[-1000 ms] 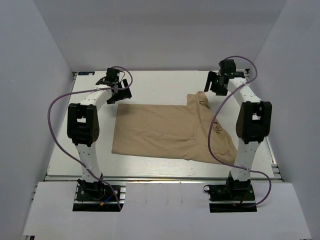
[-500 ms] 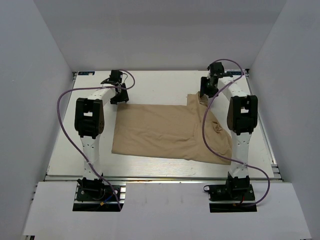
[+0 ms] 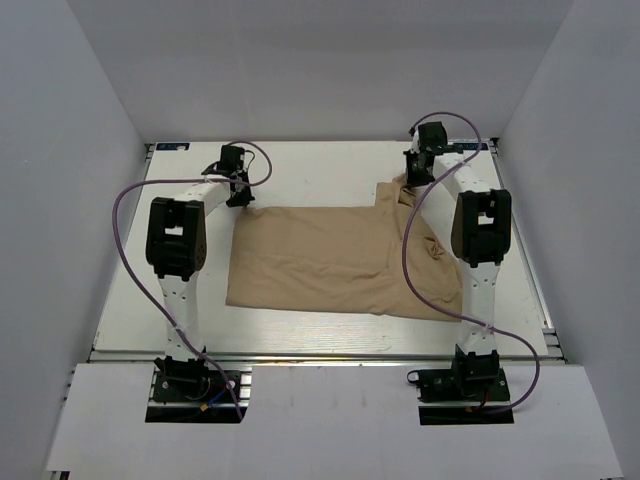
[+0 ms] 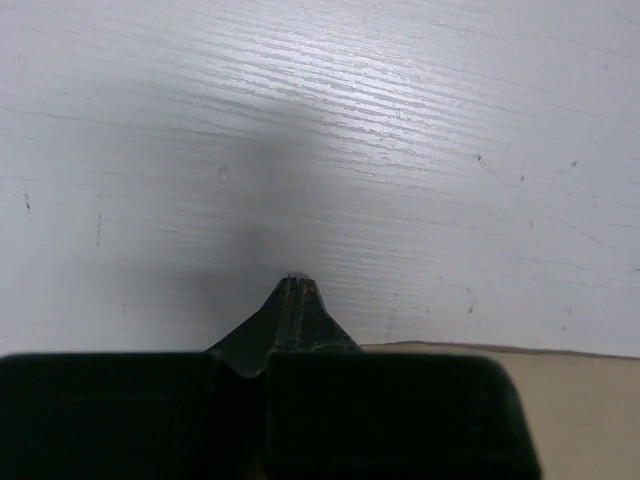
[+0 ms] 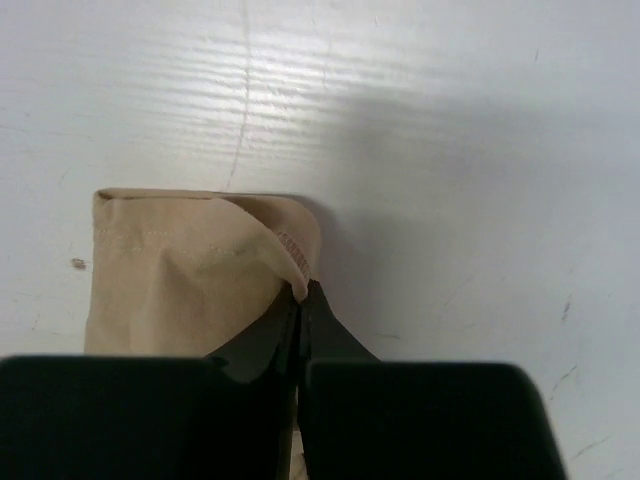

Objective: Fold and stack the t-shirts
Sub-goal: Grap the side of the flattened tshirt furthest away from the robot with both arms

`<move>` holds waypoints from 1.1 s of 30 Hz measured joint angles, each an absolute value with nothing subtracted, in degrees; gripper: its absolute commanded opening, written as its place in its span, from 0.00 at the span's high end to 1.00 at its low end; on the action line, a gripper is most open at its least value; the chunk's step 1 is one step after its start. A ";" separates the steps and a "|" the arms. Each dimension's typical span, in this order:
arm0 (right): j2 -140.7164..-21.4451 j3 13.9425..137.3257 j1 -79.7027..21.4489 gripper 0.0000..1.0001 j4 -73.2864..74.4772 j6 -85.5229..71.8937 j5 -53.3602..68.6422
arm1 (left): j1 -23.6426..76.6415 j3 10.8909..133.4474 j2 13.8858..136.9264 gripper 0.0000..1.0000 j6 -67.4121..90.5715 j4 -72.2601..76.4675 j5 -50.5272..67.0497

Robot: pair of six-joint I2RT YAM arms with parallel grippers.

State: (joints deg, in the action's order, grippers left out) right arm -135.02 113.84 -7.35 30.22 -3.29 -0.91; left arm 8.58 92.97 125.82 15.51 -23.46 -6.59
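One tan t-shirt (image 3: 330, 255) lies spread flat on the white table (image 3: 320, 165), with a sleeve reaching toward the far right. My left gripper (image 3: 240, 196) is down at the shirt's far-left corner. In the left wrist view it (image 4: 298, 285) is shut, and the shirt's hem (image 4: 580, 400) runs into the base of its fingers, whose tips poke past onto bare table. My right gripper (image 3: 411, 180) is at the sleeve's far end. In the right wrist view it (image 5: 301, 292) is shut on the folded corner of the sleeve (image 5: 190, 260).
Purple cables (image 3: 125, 215) loop out from both arms, and the right one (image 3: 408, 250) hangs over the shirt. Grey walls close in the table on the left, right and back. A metal rail (image 3: 320, 355) runs along the near edge.
Both arms reached down onto the shirt's far corners. Both grippers went from open to shut, the right one pinching the sleeve end.
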 measured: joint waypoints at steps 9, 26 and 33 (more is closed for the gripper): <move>-129.56 113.43 -7.44 1.00 22.79 15.53 7.03 | 8.56 89.67 124.07 1.00 15.46 -20.18 -5.87; -116.51 94.41 -7.75 1.00 14.33 24.67 10.61 | 8.86 74.72 104.51 1.00 13.98 -9.69 -2.39; -124.79 106.87 -7.90 0.75 11.18 21.26 3.49 | 8.86 75.99 106.76 1.00 14.00 -8.01 -3.01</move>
